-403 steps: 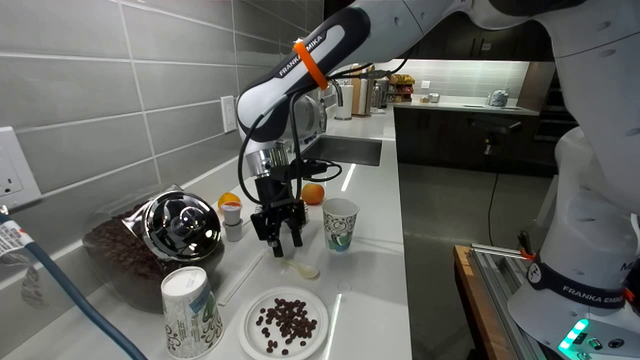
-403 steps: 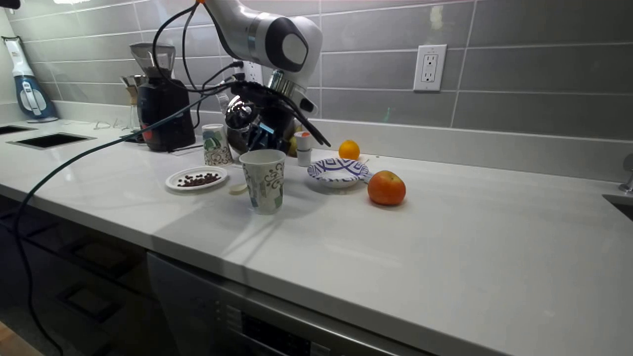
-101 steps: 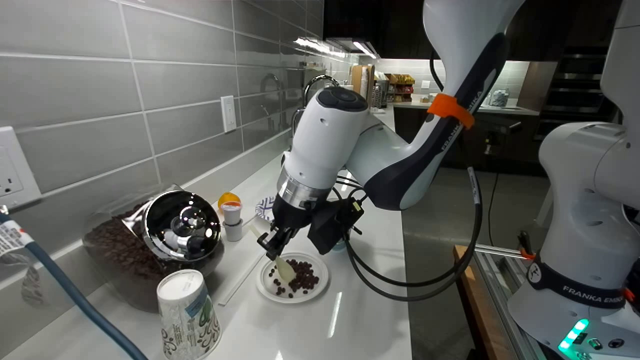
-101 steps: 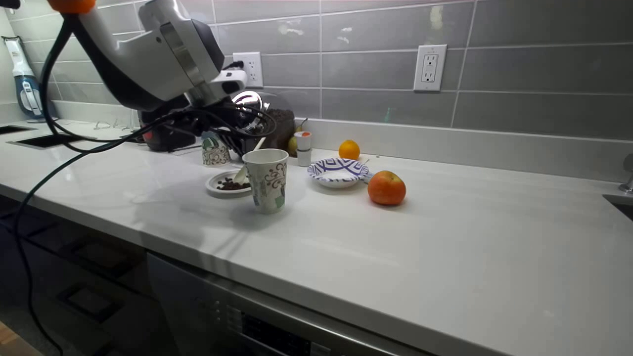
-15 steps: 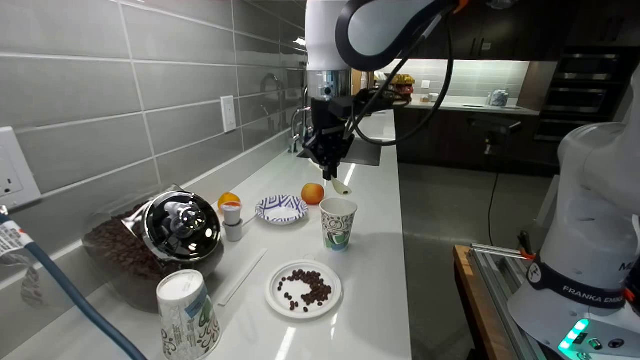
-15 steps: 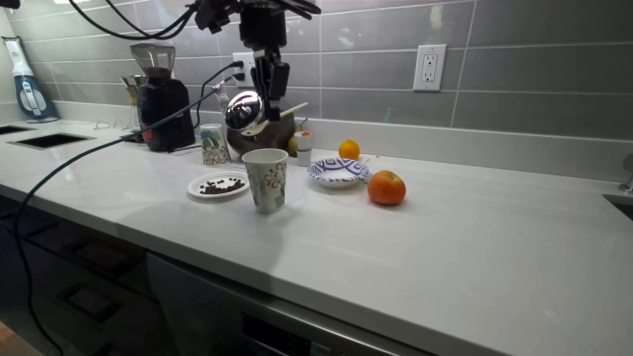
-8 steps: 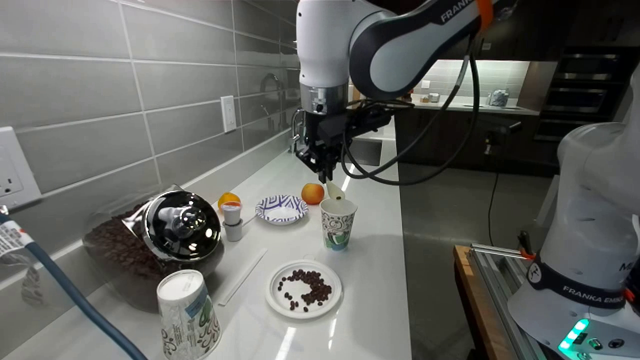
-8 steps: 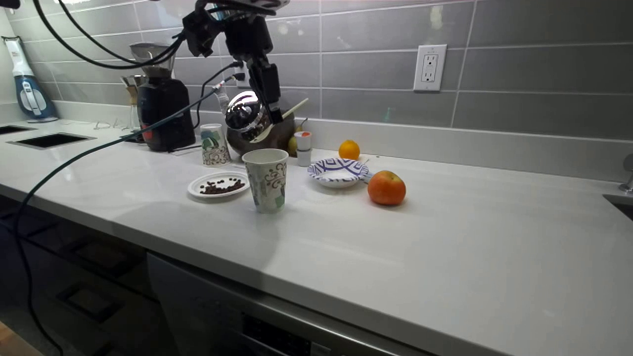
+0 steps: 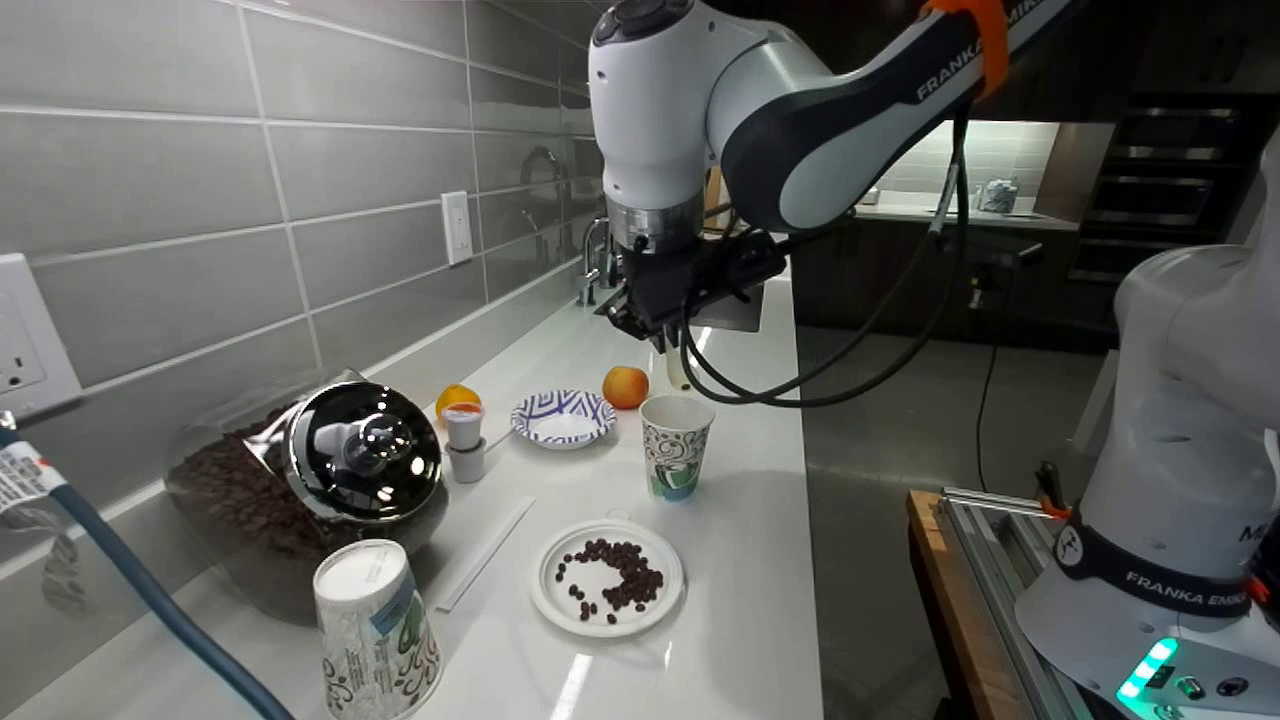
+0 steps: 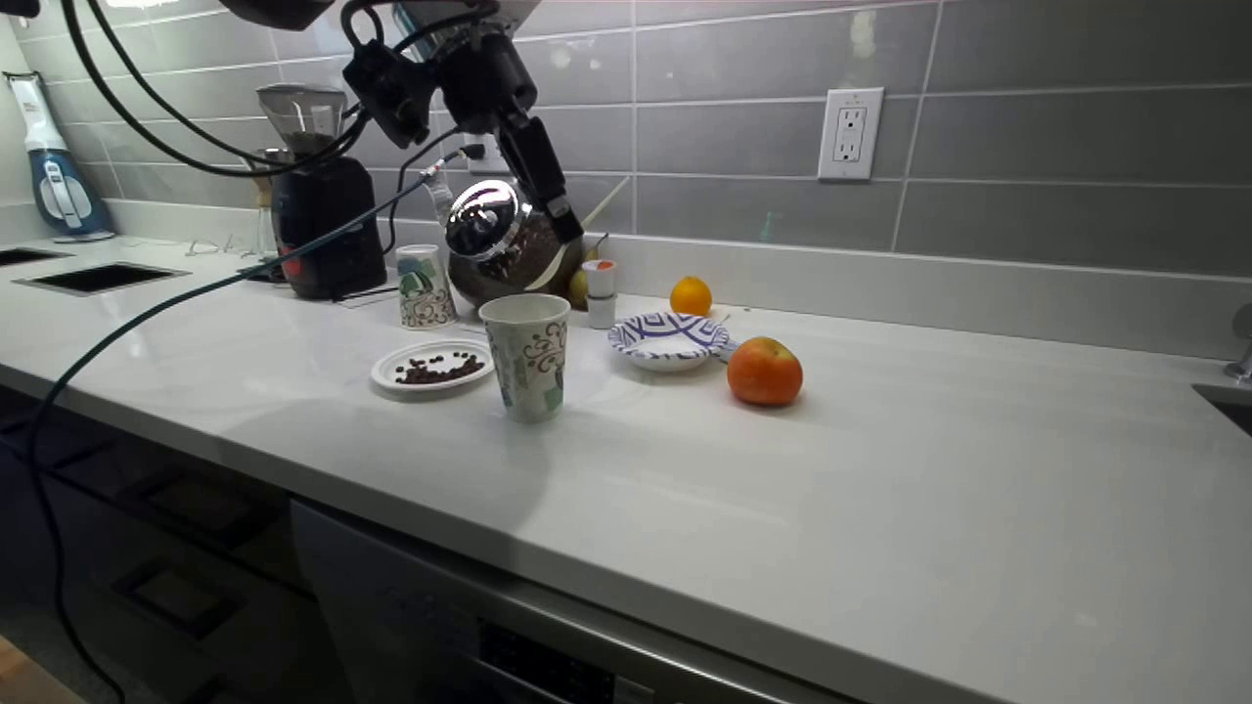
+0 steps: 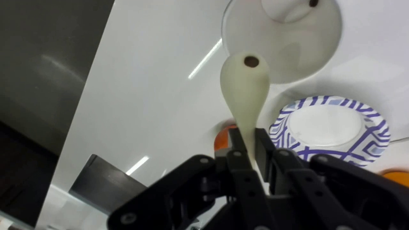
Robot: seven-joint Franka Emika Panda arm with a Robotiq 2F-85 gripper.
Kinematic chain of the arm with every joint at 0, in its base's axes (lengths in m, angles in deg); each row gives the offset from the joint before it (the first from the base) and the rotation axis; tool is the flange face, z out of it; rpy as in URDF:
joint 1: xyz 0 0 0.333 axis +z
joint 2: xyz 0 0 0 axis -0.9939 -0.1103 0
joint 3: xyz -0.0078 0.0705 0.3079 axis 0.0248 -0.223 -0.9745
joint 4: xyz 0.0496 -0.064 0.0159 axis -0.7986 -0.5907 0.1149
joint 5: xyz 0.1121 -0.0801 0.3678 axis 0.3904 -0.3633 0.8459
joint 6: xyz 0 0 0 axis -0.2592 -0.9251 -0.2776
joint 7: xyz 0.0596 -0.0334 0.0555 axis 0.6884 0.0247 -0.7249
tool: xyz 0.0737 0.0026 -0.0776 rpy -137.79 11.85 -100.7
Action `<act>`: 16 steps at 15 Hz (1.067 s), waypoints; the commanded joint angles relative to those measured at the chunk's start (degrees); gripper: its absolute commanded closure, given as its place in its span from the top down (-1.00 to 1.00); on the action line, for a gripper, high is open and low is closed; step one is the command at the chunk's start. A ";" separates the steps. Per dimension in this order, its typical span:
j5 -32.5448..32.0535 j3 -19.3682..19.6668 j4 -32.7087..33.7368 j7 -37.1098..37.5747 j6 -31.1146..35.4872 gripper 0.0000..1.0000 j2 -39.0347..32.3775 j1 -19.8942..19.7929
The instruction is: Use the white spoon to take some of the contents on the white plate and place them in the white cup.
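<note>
Hand [image 11: 248, 134] clamped on spoon [image 11: 245, 84], 1 bean [image 11: 251, 61] nr tip!
Tilt b4 you're fully over the cup [image 10: 526, 362] & it could roll onto the worktop [image 10: 831, 489].

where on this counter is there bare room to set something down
The widest bare patch of counter lies between the red-orange fruit and the sink. A narrower strip runs between the white cup and the counter's front edge. It's crowded around the cup: white plate, patterned bowl, and the gripper holding the white spoon overhead.
</note>
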 commanded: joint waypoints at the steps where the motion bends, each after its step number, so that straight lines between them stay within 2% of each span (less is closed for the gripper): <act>1: -6.93 -1.61 -0.12 8.85 -4.61 -0.92 -0.52 1.94; 8: -15.11 -2.11 0.18 21.61 -7.70 -0.93 -2.26 4.84; 12: -16.81 -1.70 0.31 24.64 -8.35 -0.92 -3.11 6.00; 13: -15.60 -1.32 0.15 23.72 -7.40 -0.92 -2.93 6.08; 16: -9.13 1.59 -1.42 18.23 4.09 -0.93 -0.04 5.00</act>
